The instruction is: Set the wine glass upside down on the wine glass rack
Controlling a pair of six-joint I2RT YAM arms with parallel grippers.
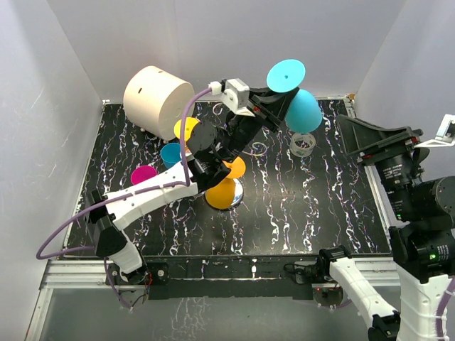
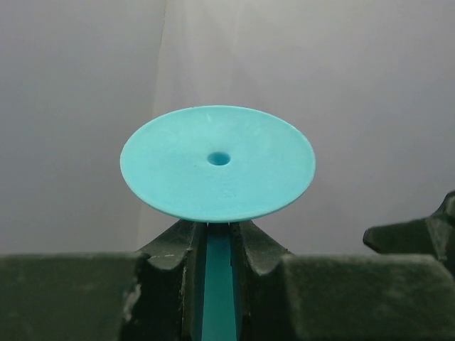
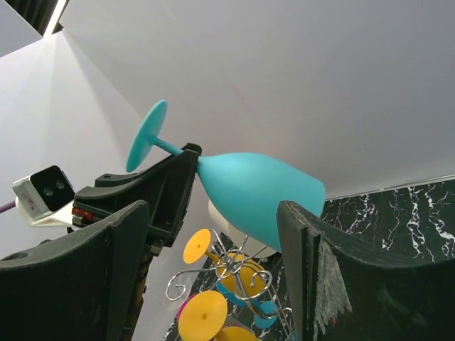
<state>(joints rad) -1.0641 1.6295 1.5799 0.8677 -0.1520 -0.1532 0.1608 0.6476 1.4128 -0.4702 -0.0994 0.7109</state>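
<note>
left hand (image 2: 219,245) pinching wine glass (image 3: 263,192) stem | right hand (image 3: 213,213) spread, empty | wine glass rack (image 3: 229,268) below left hand, hanging not yet done

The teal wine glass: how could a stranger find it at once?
Above the far side of the black table, right of the cream cylinder, the left gripper holds the teal wine glass by its stem. Only this glass is in the air; the other glasses sit low at the wire rack.
</note>
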